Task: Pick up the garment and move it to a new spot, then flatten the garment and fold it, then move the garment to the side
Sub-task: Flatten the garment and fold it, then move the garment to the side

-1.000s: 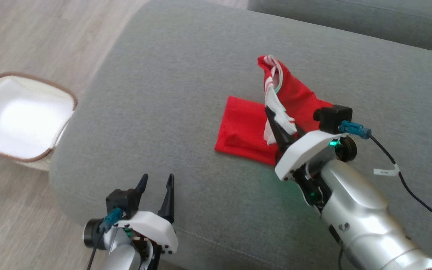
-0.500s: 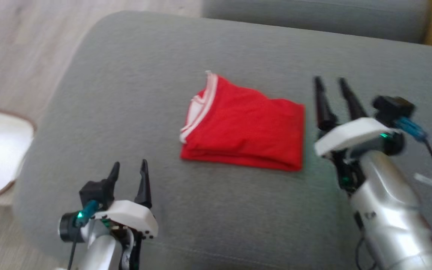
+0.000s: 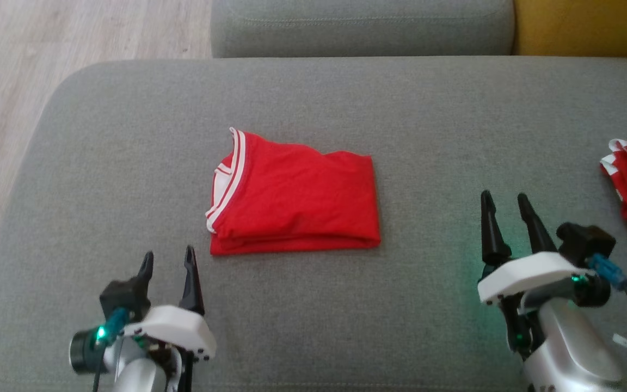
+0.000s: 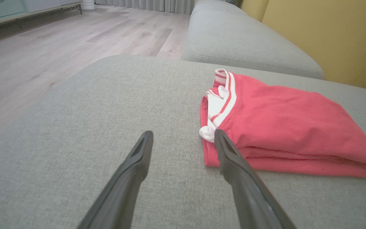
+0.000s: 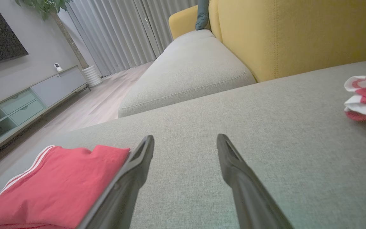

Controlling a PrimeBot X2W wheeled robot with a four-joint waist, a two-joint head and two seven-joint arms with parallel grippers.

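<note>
The folded garment point(image 3: 297, 198) lies flat on the sofa point(image 3: 346, 92), left gripper point(image 3: 167, 251) and right gripper point(image 3: 504, 195) flanking it, jaws wide and empty, likely poised to shift it aside.

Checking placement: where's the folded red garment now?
Head view, centre: folded red garment lies on the grey sofa cushion, just ahead of the left gripper, left of the right gripper, touching neither.
</note>
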